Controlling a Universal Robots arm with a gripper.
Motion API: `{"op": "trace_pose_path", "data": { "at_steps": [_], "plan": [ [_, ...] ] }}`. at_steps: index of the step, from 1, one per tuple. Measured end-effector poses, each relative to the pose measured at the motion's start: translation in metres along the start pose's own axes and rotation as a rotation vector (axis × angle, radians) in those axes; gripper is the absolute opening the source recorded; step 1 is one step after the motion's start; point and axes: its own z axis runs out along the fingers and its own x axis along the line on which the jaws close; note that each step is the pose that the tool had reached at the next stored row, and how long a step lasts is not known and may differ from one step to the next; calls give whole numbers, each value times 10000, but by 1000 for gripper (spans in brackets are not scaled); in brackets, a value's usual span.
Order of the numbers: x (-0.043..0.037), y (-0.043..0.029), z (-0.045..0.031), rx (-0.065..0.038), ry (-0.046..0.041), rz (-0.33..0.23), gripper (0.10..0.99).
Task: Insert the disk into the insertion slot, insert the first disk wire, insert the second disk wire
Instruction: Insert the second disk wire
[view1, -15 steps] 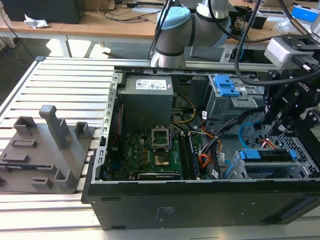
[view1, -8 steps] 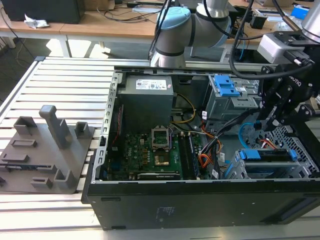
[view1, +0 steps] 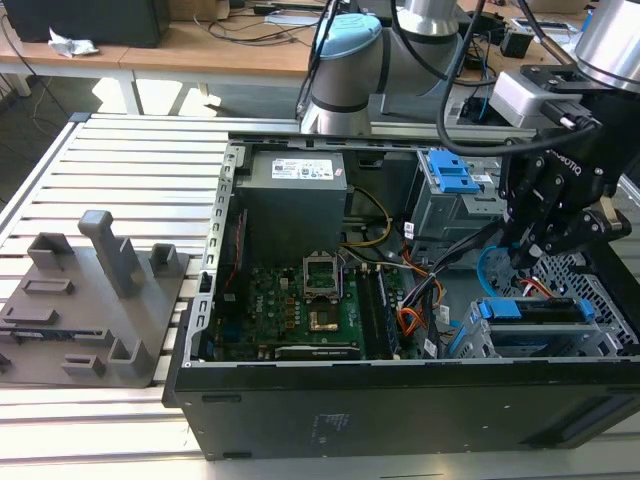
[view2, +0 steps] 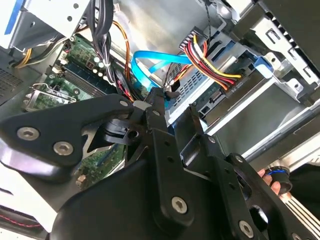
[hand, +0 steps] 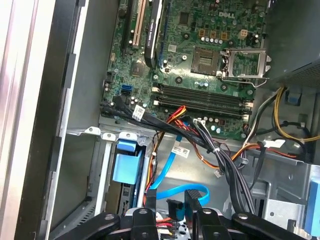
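The disk (view1: 528, 309) in its blue caddy lies inside the insertion slot (view1: 600, 300), the perforated grey cage at the exterior view's right. In the first wrist view the caddy's blue tab (hand: 125, 166) shows in the cage (hand: 100, 170). A bundle of red, yellow and black wires (view2: 215, 62) reaches the disk's back end. My gripper (view1: 522, 258) hangs just above the cage, part open around the black connector (hand: 192, 199) of a flat blue wire (view2: 150, 62). The blue wire (hand: 172, 192) loops away from the fingers in both wrist views.
The open computer case (view1: 400, 400) lies on a slatted table (view1: 120, 180). Inside are the motherboard (view1: 300, 310), a power supply (view1: 295, 195) and a taller grey bay with a blue latch (view1: 450, 180). A grey fixture (view1: 90, 300) stands at the exterior view's left.
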Motion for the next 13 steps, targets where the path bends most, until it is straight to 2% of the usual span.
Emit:
{"op": "trace_pose_path", "data": {
  "at_steps": [4,5,6,11,13],
  "plan": [
    [-1,0,0,-3,16,1,349],
    [-1,0,0,-3,18,1,282],
    [-1,0,0,-4,22,1,165],
    [0,0,0,-6,40,2,165],
    [34,5,2,-6,40,2,165]
  ]
}}
